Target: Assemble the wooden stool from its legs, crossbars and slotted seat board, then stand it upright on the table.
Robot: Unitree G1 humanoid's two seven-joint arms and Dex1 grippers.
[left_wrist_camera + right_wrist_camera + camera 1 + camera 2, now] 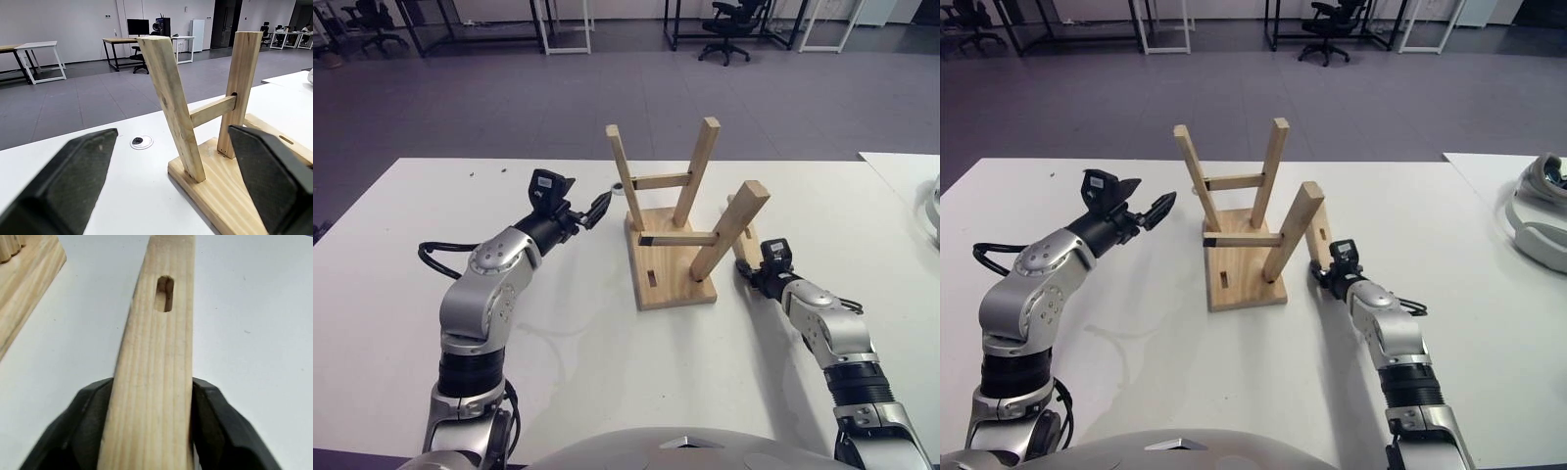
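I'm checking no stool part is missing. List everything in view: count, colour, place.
seat board: one, light wood, flat on the table.
legs: three, light wood, standing in the seat board.
crossbars: two, light wood, fitted into the legs.
loose leg: one, light wood, in the right gripper.
grommet: one, white, in the table beyond the legs.
table: one, white, under all.
headset: one, white-grey, side table at right.
chairs: two, black, floor behind.
left gripper: one, black, open, left of the legs.
right gripper: one, black, shut, right of the seat board.

You see the stool point(675, 284) and leg point(156, 357) in pale, bare, grained wood, the worktop point(391, 255) smooth matt white, gripper pads point(73, 181) matt black.
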